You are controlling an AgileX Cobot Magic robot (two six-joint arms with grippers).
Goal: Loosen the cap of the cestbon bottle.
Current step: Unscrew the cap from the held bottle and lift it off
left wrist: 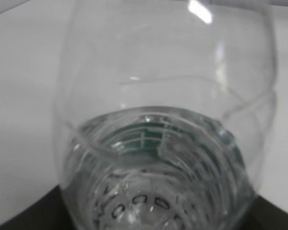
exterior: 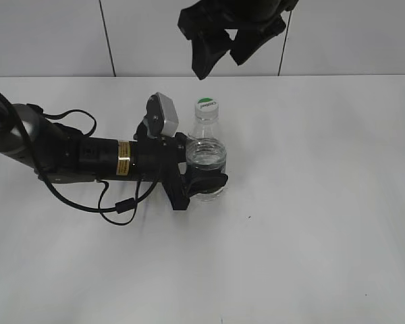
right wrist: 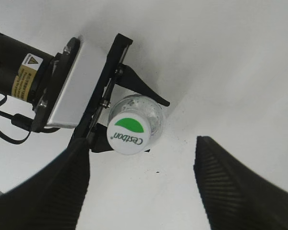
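Bottle (exterior: 206, 162) clamped by left gripper (exterior: 206, 181); right gripper (exterior: 226, 50), jaws wide, hovers above. You next descend onto the cap (right wrist: 127, 133).

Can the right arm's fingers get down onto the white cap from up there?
Probably yes. The right gripper hangs open above the cap, with nothing between them. The left gripper holds the bottle lower down, leaving the cap free.

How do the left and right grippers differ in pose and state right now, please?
The left gripper lies low along the table, shut on the cestbon bottle; the right gripper hangs above the cap, holding nothing. The left's jaws clasp the bottle's body; the right's stand wide open. Both are black.
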